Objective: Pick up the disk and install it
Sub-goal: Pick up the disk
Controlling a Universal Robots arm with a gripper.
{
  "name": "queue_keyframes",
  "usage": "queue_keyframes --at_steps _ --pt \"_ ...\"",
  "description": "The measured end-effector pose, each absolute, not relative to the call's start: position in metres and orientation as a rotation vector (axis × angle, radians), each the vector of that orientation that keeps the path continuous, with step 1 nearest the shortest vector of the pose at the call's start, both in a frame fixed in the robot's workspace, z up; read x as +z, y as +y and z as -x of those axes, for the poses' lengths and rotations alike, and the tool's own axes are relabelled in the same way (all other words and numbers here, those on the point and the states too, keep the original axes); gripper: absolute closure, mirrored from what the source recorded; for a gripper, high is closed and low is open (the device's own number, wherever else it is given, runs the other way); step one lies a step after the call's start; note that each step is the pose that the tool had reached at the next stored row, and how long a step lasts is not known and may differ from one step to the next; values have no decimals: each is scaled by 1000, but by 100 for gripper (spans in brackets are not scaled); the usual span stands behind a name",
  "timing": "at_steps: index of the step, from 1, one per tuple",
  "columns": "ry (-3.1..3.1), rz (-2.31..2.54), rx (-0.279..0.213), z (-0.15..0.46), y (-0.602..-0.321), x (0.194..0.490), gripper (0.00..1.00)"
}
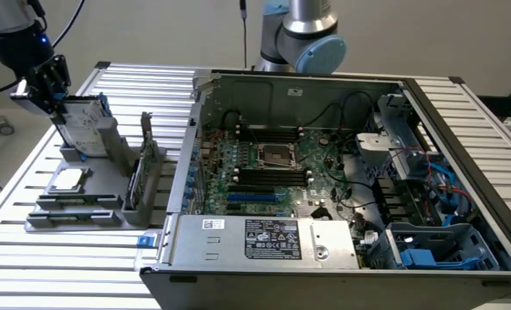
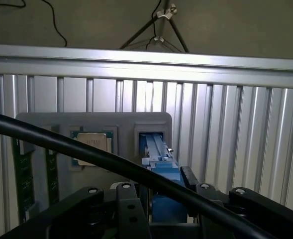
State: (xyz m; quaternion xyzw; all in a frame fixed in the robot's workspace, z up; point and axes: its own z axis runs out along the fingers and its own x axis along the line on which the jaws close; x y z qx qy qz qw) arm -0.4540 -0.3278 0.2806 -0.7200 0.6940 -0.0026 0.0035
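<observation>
The disk (image 1: 87, 126), silver with a white label and blue rails, stands upright in a slot of the grey holder (image 1: 92, 194) at the exterior view's left. My gripper (image 1: 57, 106) hangs over its top end. In the wrist view the disk's blue rail (image 2: 161, 159) runs between my gripper's (image 2: 161, 194) black fingers (image 2: 188, 177). The jaws stand partly closed on either side of it, close to the rails. I cannot tell whether they touch it.
The holder also carries a square silver chip (image 1: 70, 181) and a thin green card (image 1: 139, 171) on edge. The open computer case (image 1: 324, 161) lies to the exterior view's right. A black cable (image 2: 86, 152) crosses the wrist view. The table is ribbed aluminium (image 1: 31, 258).
</observation>
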Motion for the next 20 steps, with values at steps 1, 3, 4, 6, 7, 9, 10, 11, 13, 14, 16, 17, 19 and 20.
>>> queue_keyframes --at_steps 1,3,4,6,7,9,10,11,13,14,16,17,19,20 --pt "2178 2256 -7 454 -328 281 56" --pt "2183 2253 -4 454 -329 281 56" --pt "2185 2252 -3 454 -330 281 56" --pt "2188 2249 -2 454 -330 281 56" --pt "2188 2248 -2 454 -330 281 56" --pt "2190 2247 -1 454 -330 281 56" --pt "2190 2247 -1 454 -330 281 56" --pt "2191 2246 -1 454 -330 281 58" --pt "2192 2245 0 454 -330 281 64" --pt "2193 2245 1 454 -330 281 67" --pt "2195 2243 2 454 -331 281 67" --pt "2197 2242 3 454 -331 281 67" --pt "2199 2239 5 454 -332 281 67" --pt "2200 2238 6 454 -332 281 67"
